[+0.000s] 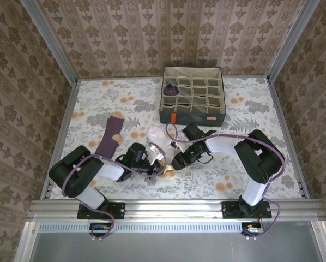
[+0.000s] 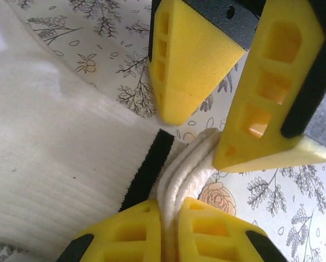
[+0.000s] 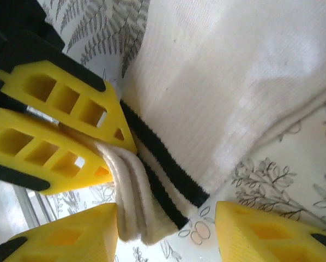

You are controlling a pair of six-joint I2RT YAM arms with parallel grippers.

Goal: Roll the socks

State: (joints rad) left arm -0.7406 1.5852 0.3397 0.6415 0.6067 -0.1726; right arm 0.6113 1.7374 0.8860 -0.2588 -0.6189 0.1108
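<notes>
At the near middle of the tabletop (image 1: 250, 174): both hands meet over one end of the white sock (image 1: 156, 135), which lies flat with its foot pointing away toward the grey box (image 1: 193, 117).
Left hand (image 2: 171, 213): closed tight on the striped cuff (image 2: 179, 169), with the fabric bunched into folds between its fingers. It holds nothing else.
Right hand (image 3: 167, 213): fingers apart, straddling the same cuff from the opposite side. One finger brushes the folds and the other stands clear, so it grips nothing.
Reason for the hold: in my judgement the left hand pins the gathered cuff so it cannot spring flat while the right hand takes a fresh position for a turn.
Other socks: the purple sock with the tan heel (image 1: 109, 141) lies flat to the left, apart from the white one. A purple bundle (image 1: 170, 89), apparently a sock, sits in a far-left cell of the box.
Edges: the cuff end lies nearest the near rail (image 1: 174, 207). The two hands' fingertips are just beside each other, so a clash is the likely hazard.
Open room: bare tabletop lies between the sock's toe and the box, and more to the right. Rolling toward the toe looks unobstructed.
</notes>
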